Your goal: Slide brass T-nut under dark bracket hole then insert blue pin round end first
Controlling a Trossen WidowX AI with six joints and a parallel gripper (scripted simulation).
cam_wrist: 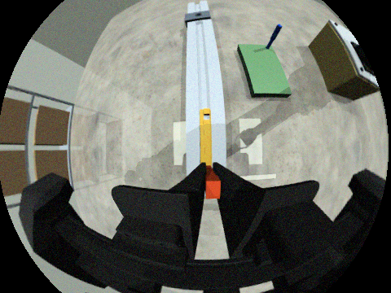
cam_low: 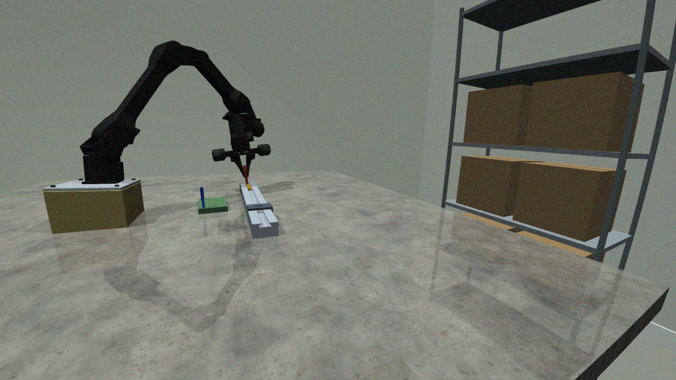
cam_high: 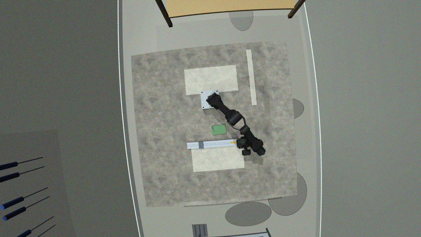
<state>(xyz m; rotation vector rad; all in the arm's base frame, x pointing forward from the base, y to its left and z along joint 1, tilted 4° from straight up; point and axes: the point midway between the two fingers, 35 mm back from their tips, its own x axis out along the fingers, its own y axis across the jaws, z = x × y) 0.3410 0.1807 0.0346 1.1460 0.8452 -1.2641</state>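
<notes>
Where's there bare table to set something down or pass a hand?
Bare patches: between the green tray and the arm's base plate; also beyond the rail's bracket end. Crowded: the rail's other end, where the gripper holds the orange handle. The tray-rail gap looks narrow.

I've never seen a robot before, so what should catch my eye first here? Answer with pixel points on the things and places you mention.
The black arm [cam_high: 232,118] [cam_low: 172,54] arching over the stone-patterned table. Its end effector [cam_low: 245,176] [cam_wrist: 208,166] grips an orange handle [cam_low: 245,171] [cam_wrist: 213,189] above the pale rail [cam_high: 217,144] [cam_low: 260,218] [cam_wrist: 204,73]. Between arm base and rail, a blue pin [cam_low: 202,197] [cam_wrist: 274,37] stands in a green tray [cam_high: 219,129] [cam_low: 215,204] [cam_wrist: 265,69].
</notes>
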